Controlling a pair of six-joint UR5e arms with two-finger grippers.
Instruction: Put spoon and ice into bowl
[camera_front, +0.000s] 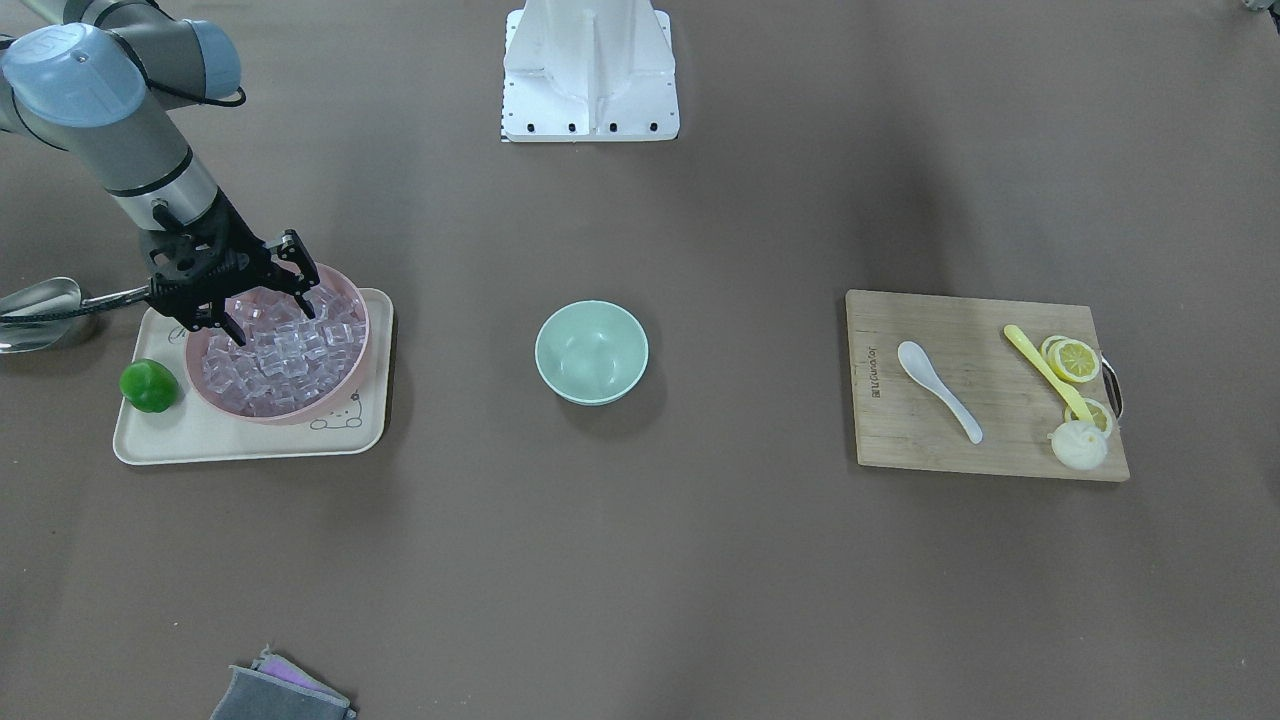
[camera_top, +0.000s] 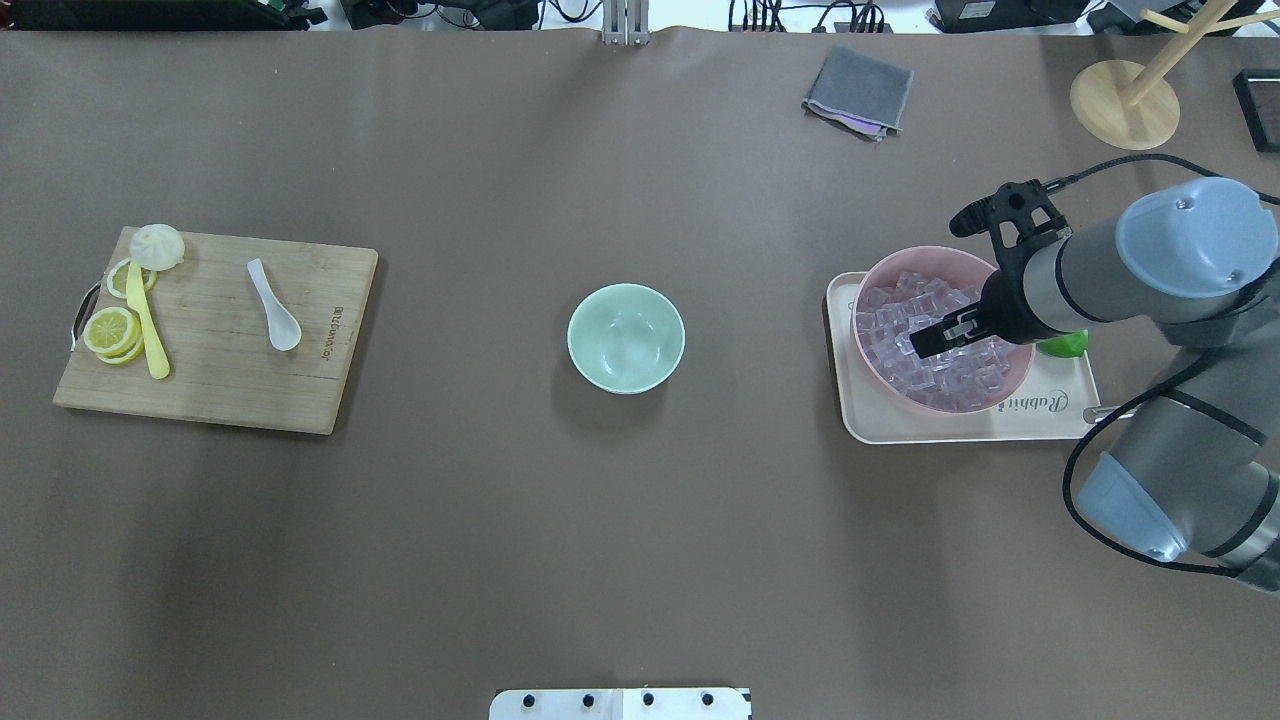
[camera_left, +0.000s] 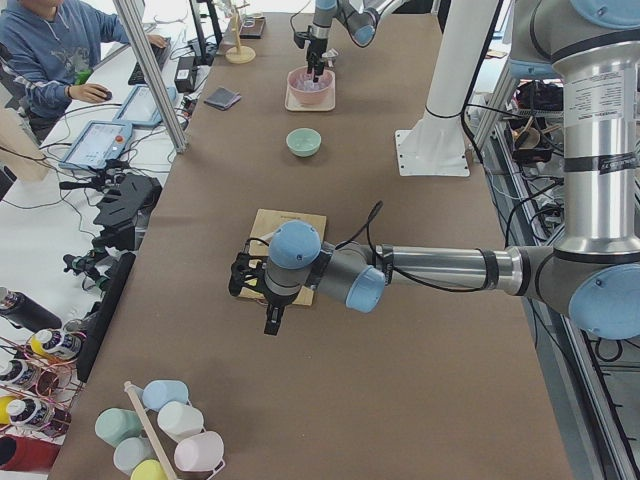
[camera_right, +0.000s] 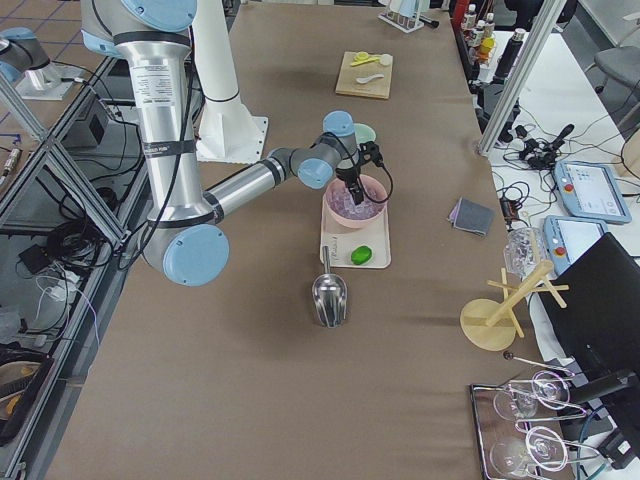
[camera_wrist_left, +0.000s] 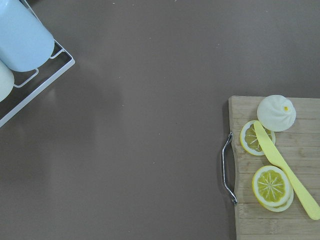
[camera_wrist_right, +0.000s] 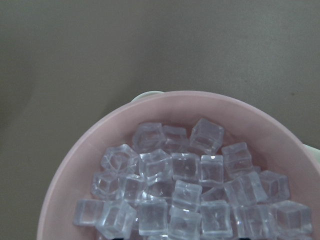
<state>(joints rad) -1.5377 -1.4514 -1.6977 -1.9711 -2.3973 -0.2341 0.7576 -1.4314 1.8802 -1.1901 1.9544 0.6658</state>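
The white spoon (camera_front: 936, 374) lies on a wooden cutting board (camera_front: 930, 445); it also shows in the overhead view (camera_top: 275, 306). The mint-green bowl (camera_front: 591, 352) stands empty at the table's middle (camera_top: 626, 337). Several clear ice cubes (camera_front: 280, 355) fill a pink bowl (camera_front: 335, 398). My right gripper (camera_front: 272, 320) is open, with its fingertips just over the ice and nothing between them. The right wrist view shows the ice (camera_wrist_right: 185, 185) close below. My left gripper (camera_left: 268, 305) hangs by the board's far end; I cannot tell whether it is open or shut.
The pink bowl sits on a cream tray (camera_front: 200, 442) with a green object (camera_front: 150, 386). A steel scoop (camera_front: 40, 312) lies beside the tray. The board also holds a yellow utensil (camera_front: 1045, 370), lemon slices (camera_front: 1075, 360) and a bun (camera_front: 1079, 445). A grey cloth (camera_front: 280, 695) lies near the table edge.
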